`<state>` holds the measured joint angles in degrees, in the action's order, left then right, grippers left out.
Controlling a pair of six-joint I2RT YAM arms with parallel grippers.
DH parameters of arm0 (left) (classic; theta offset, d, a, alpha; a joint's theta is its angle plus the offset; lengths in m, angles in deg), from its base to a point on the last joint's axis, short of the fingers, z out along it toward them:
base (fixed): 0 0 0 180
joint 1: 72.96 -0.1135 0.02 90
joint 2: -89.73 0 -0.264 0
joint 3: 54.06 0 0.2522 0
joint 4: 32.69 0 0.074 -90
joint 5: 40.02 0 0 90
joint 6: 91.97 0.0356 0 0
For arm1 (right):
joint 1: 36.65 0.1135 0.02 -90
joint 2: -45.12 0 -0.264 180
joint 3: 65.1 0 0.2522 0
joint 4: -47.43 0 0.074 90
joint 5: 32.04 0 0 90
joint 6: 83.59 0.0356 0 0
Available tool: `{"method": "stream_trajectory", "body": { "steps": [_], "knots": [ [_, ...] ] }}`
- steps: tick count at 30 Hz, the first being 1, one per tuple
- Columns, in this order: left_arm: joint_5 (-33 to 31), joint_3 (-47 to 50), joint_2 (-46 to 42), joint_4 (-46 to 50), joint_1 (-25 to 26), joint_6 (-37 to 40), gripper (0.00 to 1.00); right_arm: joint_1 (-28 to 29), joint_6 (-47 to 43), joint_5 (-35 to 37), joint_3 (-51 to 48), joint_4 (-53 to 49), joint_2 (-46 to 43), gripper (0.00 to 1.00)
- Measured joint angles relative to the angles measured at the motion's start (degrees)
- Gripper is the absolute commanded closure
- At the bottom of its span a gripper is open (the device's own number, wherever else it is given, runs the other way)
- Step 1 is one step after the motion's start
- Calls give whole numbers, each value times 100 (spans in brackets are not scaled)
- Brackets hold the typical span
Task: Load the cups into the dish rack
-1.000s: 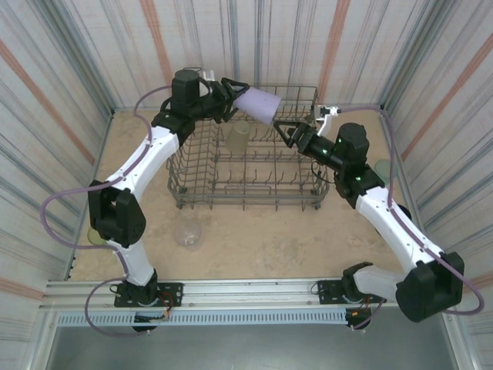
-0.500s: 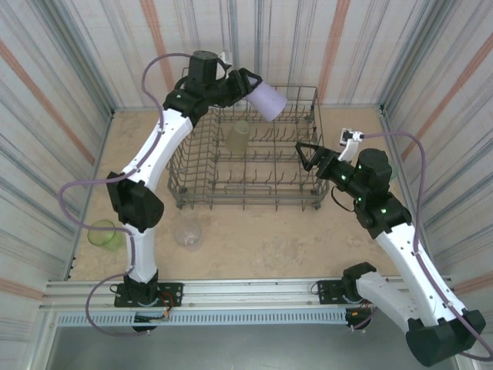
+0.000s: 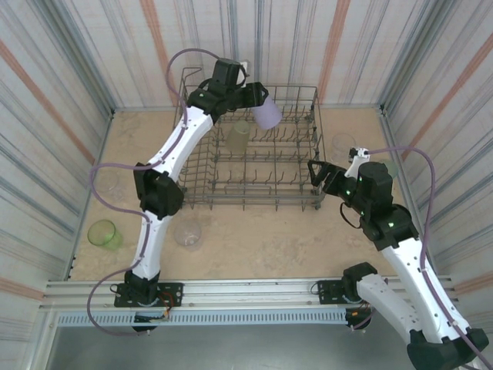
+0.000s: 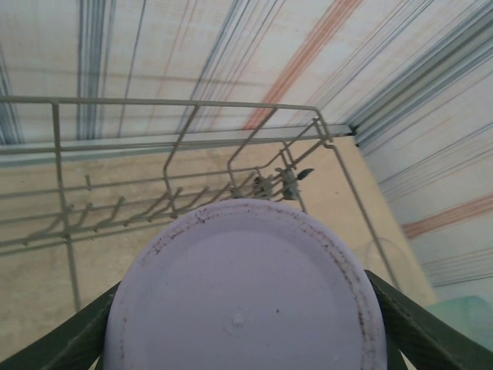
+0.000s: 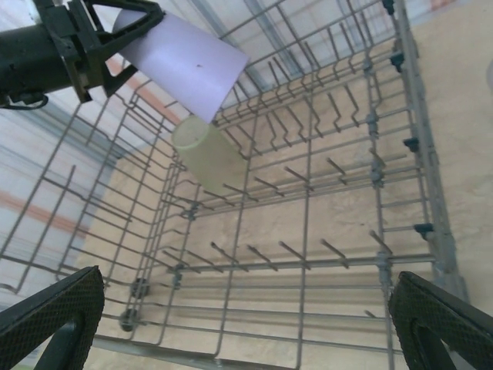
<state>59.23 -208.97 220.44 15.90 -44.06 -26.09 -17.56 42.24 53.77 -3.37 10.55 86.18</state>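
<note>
The dish rack (image 3: 246,202) is thin grey metal wire with a dull coated finish. The lavender cup (image 3: 267,114) is opaque matt plastic, its base finely speckled near the rim. The olive-yellow cup (image 3: 238,137) looks frosted and translucent; the clear cup (image 3: 187,231) and green cup (image 3: 102,233) are see-through and glossy. The tabletop (image 3: 254,239) is sandy, mottled, matt. The right claw (image 3: 314,173) has black pads (image 5: 58,304) with a rough cross-hatched texture

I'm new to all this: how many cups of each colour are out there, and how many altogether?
Lavender cup: 1
Olive-yellow cup: 1
Bright green cup: 1
Teal cup: 1
Clear cups: 3 that I can make out
Total: 7
</note>
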Motion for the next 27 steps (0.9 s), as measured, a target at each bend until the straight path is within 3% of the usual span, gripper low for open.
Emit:
{"method": "stream_trajectory", "body": {
  "steps": [14, 27],
  "knots": [
    [-337, -103, 474, -186, 461, 1014, 90, 0, -297, 461, -116, -122, 13, 1],
    [-649, -103, 553, -219, 450, 1408, 92, 0, -337, 573, -138, -92, 72, 1]
  ]
}}
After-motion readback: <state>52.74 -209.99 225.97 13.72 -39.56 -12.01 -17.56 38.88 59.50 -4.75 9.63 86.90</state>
